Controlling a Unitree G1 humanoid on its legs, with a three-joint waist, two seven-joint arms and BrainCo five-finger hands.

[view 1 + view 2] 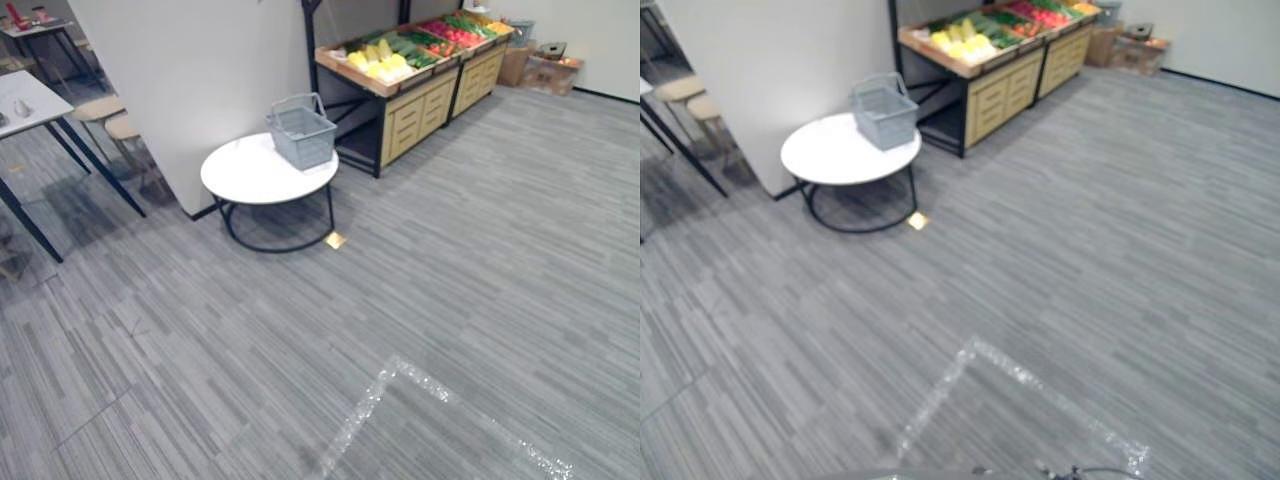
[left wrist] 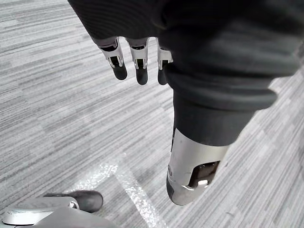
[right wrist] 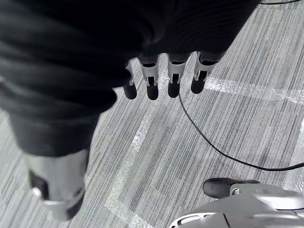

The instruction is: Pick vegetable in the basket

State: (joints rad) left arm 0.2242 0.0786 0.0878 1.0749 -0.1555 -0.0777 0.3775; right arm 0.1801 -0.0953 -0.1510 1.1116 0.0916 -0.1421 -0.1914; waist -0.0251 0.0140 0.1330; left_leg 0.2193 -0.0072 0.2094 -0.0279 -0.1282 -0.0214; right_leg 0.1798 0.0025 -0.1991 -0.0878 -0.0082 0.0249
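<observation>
A grey plastic basket (image 1: 300,134) with its handle up stands on a round white table (image 1: 250,178), near that table's far right edge. Behind it a wooden stand (image 1: 415,70) carries yellow, green and red vegetables (image 1: 385,58) in a row. The basket (image 1: 884,111) sits at the upper left and the stand at the upper middle in the right eye view. My left hand (image 2: 137,59) hangs over bare carpet with its fingers straight and nothing in it. My right hand (image 3: 164,76) hangs likewise, open and holding nothing, far from the basket.
A white partition wall (image 1: 190,70) rises behind the round table. A white desk (image 1: 25,105) and stools (image 1: 100,110) stand at the far left. Cardboard boxes (image 1: 545,70) lie beyond the stand. Shiny tape (image 1: 400,385) marks the grey carpet in front.
</observation>
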